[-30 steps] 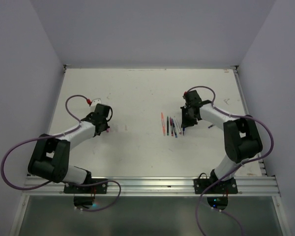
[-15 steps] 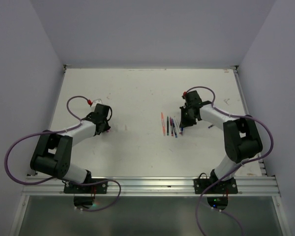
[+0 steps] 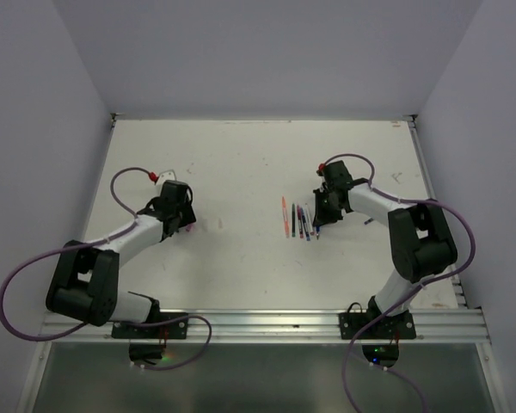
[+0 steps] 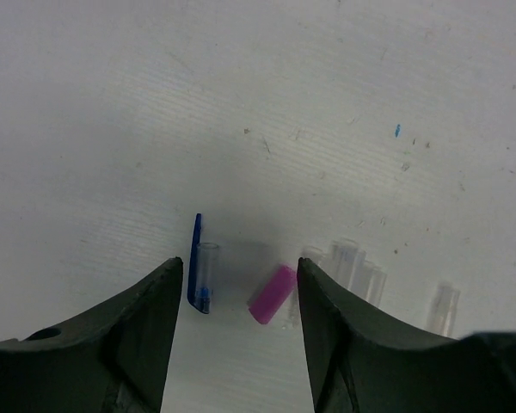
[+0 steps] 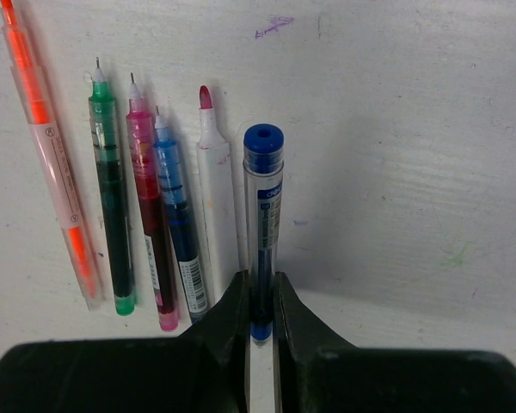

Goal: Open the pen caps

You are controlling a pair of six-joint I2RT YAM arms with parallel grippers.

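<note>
Your white worktop is scuffed and ink-flecked, with pale walls around it. Toward its left edge your left gripper hangs with its fingers spread wide over the loose caps: a clear cap with a blue clip, a pink cap just beside it, then clear caps to the right. Right of centre an orange pen, green pen, red pen, short blue pen and white marker lie in a row. Just beside them your right gripper is clamped on a clear-barrelled pen
</note>
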